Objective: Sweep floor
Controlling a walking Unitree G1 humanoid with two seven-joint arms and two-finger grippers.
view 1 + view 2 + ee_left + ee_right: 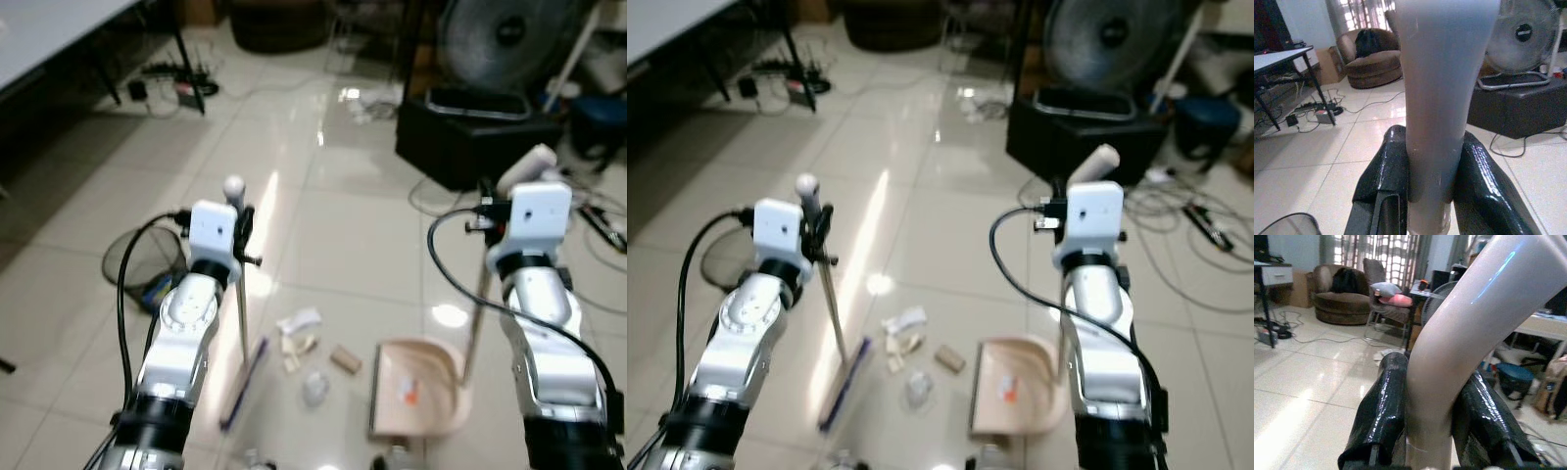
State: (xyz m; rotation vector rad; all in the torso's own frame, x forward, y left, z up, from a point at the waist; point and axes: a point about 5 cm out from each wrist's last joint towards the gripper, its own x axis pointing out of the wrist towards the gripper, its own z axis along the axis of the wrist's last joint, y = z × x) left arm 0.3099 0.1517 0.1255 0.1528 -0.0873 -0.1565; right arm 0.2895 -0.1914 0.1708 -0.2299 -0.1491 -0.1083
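- Floor [353, 225]: I see glossy pale tiles across most of the head frame, with bright light reflections near the centre.
- Fan [505, 39]: upper right of the frame, standing behind a black box [460, 137] that sits on the tiles.
- Table [49, 29]: upper left corner, pale top on dark legs, with a power strip and cables on the tiles beside it.
- Armchair [1374, 61]: brown, in the upper left of the left wrist frame, against the far wall.
- Dustpan [421, 387]: beige, flat on the tiles at lower right of centre, with a small orange-and-white label inside. Its long handle [1464, 342] rises up to my right gripper [1432, 406], whose two black fingers are clamped on either side of it.
- Broom [240, 313]: thin grey pole standing nearly upright left of centre, its brush head on the tiles at lower centre-left. My left gripper [1432, 181] is closed around the pole just below its rounded top (both fingers press the shaft).
- Litter [304, 343]: crumpled paper and small scraps lying between the brush head and the dustpan, near both.
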